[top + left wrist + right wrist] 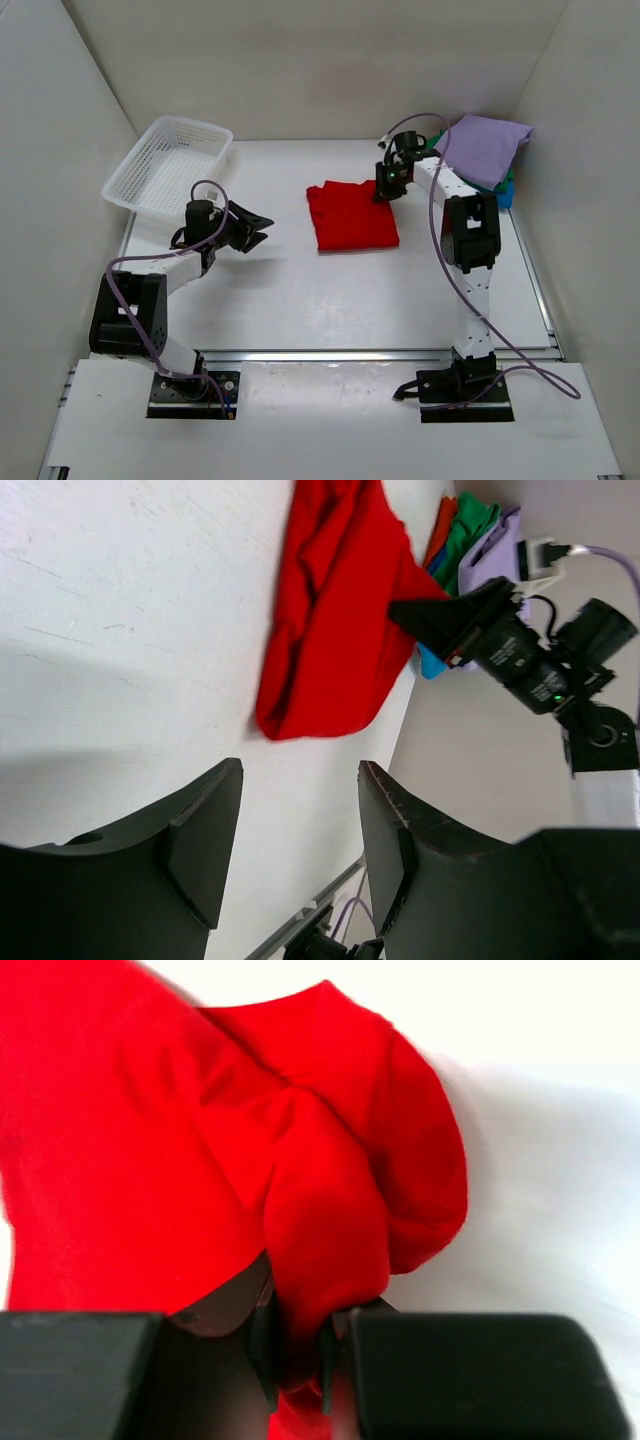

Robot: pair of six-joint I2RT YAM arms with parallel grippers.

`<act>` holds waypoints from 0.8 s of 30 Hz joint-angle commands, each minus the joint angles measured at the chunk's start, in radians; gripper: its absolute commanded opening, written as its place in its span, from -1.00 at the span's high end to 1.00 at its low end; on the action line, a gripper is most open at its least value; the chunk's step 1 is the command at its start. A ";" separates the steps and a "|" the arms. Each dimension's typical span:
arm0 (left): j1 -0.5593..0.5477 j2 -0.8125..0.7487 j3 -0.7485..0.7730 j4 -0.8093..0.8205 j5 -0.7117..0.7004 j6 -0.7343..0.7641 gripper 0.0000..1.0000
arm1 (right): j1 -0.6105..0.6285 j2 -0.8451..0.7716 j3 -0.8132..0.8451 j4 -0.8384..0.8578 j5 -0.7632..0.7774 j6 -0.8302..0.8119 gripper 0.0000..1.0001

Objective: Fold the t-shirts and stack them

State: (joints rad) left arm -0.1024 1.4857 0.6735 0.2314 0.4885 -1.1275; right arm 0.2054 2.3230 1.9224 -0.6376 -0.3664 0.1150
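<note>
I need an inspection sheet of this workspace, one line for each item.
Surface: white table, faint scuffs.
Job's things: red t-shirt partly folded at centre; lavender shirt tops green shirt and blue shirt, far right.
Clutter: white mesh basket, far left.
Grippers: left gripper open, holding nothing; right gripper shut on the red t-shirt.
Cables: purple cable loops along each arm.
Surroundings: white walls on three sides.
</note>
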 commanded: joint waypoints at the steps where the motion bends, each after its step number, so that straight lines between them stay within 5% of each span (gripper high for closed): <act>1: -0.011 0.013 -0.009 0.052 0.039 -0.008 -0.21 | -0.043 -0.140 0.061 -0.011 0.245 -0.221 1.00; 8: -0.016 0.025 -0.022 0.054 0.033 0.012 -0.22 | -0.147 -0.143 0.299 -0.096 0.185 -0.236 1.00; 24: -0.030 0.050 -0.032 0.045 0.004 0.031 -0.22 | -0.392 -0.131 0.509 -0.025 0.118 -0.247 1.00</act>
State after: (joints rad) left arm -0.1249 1.5364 0.6437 0.2646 0.4992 -1.1187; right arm -0.1463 2.2280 2.3798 -0.7425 -0.2298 -0.1345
